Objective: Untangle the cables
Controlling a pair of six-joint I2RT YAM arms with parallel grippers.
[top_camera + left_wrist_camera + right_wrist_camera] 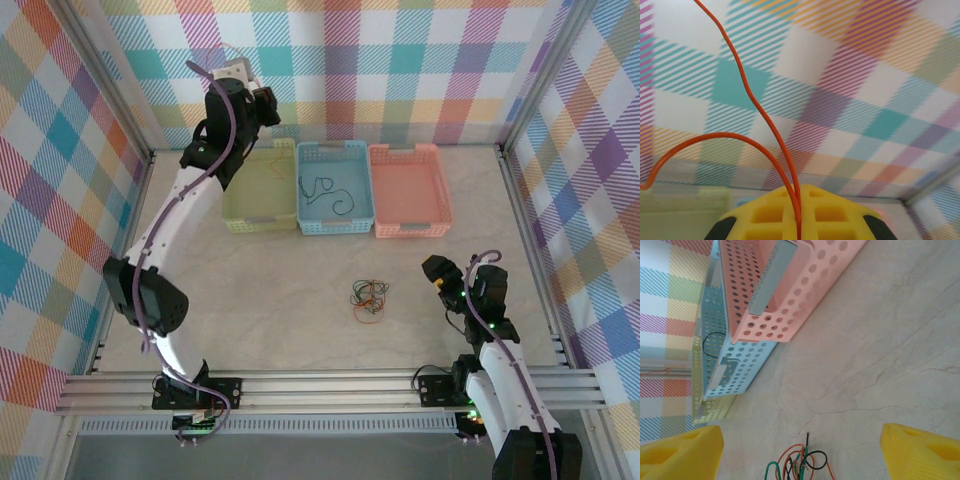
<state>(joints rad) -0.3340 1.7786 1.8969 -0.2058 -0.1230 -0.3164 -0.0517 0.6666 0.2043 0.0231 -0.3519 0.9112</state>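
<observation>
Left fingers (765, 216) pinch an orange cable (755, 102), raised left of the blue basket (335, 148); right fingers (685, 452) gape wide beside the tangled cables (369, 297) on the desk (280, 290), in front of that basket.

Bare surface (260, 290) surrounds the cable clump (369, 298). Beyond the clump three baskets (336, 228) stand in a row, and the right tool (440, 275) sits near its right side.

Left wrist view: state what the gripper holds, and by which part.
The left gripper, shut, pinches the orange cable; two strands leave the pinch, so probably at a fold along its length, not an end.
</observation>
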